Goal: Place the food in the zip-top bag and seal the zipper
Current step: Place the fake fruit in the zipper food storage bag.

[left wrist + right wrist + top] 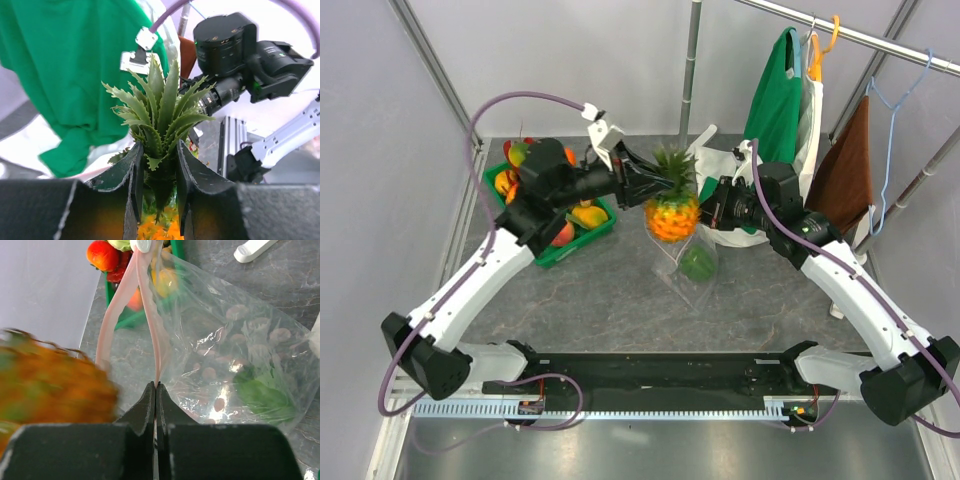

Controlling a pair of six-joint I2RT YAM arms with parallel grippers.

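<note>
My left gripper [658,183] [157,172] is shut on the green leafy crown of a toy pineapple [672,216] [161,115]. It hangs in the air beside the mouth of the zip-top bag [690,268] [225,345]. My right gripper [705,218] [156,385] is shut on the pink zipper [150,315] and holds one edge of the bag up. The bag's mouth gapes to the left of that strip. A green toy pepper [697,263] [262,392] lies inside the bag. In the right wrist view the pineapple [47,382] is a blurred orange mass at the left, next to the opening.
A green tray [592,236] [116,317] with several toy fruits stands at the back left. A clothes rail at the back right carries a green cloth [775,95] [65,65], a brown cloth [842,165] and hangers. White fabric lies behind the right gripper.
</note>
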